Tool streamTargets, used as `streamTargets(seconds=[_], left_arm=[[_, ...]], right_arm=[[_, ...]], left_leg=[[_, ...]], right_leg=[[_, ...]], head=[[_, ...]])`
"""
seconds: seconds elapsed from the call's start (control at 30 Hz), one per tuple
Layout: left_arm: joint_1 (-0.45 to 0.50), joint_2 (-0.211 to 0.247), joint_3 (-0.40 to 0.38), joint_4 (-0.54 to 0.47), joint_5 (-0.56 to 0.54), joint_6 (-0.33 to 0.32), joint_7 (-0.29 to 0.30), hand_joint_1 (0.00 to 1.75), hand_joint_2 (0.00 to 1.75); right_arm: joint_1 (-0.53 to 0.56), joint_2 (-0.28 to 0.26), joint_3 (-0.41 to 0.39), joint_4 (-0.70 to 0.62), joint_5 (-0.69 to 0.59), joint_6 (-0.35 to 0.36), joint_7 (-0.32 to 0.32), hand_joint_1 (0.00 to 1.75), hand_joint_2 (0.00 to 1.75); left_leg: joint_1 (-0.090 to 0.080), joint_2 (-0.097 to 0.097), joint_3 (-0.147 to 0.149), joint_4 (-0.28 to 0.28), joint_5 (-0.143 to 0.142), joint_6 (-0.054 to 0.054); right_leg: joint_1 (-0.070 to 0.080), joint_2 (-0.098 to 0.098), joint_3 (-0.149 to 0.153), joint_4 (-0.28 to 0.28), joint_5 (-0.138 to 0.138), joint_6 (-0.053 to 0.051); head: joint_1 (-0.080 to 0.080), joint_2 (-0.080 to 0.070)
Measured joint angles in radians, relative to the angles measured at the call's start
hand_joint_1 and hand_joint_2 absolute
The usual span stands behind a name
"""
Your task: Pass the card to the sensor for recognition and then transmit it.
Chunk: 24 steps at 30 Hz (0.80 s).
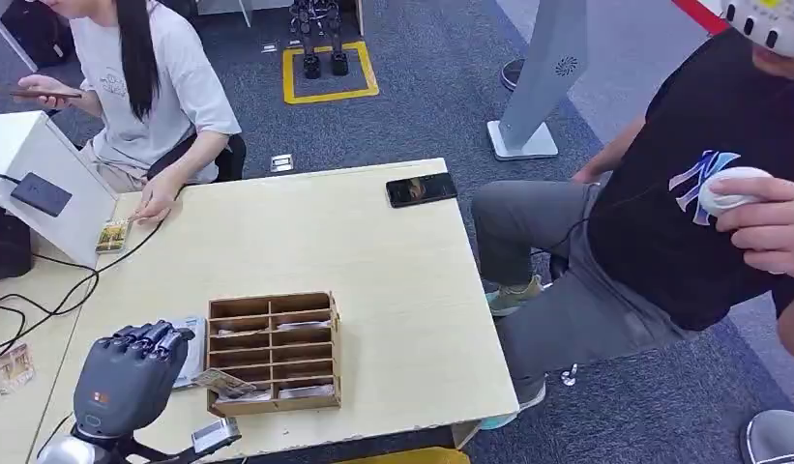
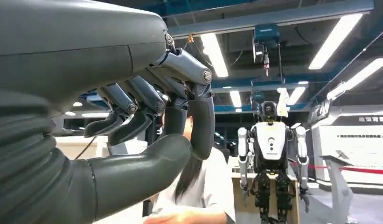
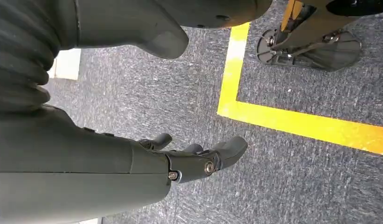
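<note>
Up front, left hand [image 1: 127, 372] sits at the desk's near left corner, back of the hand to the head camera, fingers [image 2: 198, 116] curled in toward the thumb in the left wrist view. Nothing visible in them, though the palm side is partly hidden. Right hand [image 3: 189, 161] hangs over grey carpet beside a yellow floor line [image 3: 292, 122], fingers loosely bent, holding nothing.

Just right of the left hand stands the wooden organizer [image 1: 274, 353], near the desk's front edge; its slots hold cards too small to read. One card [image 1: 221, 382] pokes out of a lower left slot, long axis running roughly left-right, tilted, toward the left hand; contact cannot be told. Another card [image 1: 112, 235] lies by the white sensor box [image 1: 40, 184] at the desk's left, a seated person's hand [image 1: 159, 205] next to it. Open desk [image 1: 393, 280] lies behind and right of the organizer, with a phone [image 1: 421, 189] at the far edge. Second person [image 1: 663, 222] sits right, cut off.
</note>
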Motion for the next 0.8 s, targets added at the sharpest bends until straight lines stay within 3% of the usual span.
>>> streamTargets(seconds=[0.43,0.47,0.5,0.8], left_arm=[[0.001,0.000,0.012,-0.007,0.000,0.000,0.000,1.75,1.75],[0.001,0.000,0.012,-0.007,0.000,0.000,0.000,0.94,1.75],[0.001,0.000,0.012,-0.007,0.000,0.000,0.000,0.00,1.75],[0.024,0.018,0.029,-0.022,0.053,-0.013,-0.011,0.00,1.75]], right_arm=[[0.000,0.002,0.000,0.000,0.000,-0.001,0.000,0.00,1.75],[0.000,0.002,0.000,0.000,0.000,-0.001,0.000,0.00,1.75],[0.000,0.002,0.000,0.000,0.000,-0.001,0.000,0.00,1.75],[0.000,0.002,0.000,0.000,-0.006,-0.003,0.000,0.00,1.75]], left_leg=[[0.000,0.000,0.000,0.000,0.000,0.000],[0.000,0.000,0.000,0.000,0.000,0.000],[0.000,0.000,0.000,0.000,0.000,0.000],[0.000,0.000,0.000,0.000,0.000,0.000]], right_leg=[[0.000,0.000,0.000,0.000,0.000,0.000],[0.000,0.000,0.000,0.000,0.000,0.000],[0.000,0.000,0.000,0.000,0.000,0.000],[0.000,0.000,0.000,0.000,0.000,0.000]], head=[[0.000,0.000],[0.000,0.000],[0.000,0.000],[0.000,0.000]])
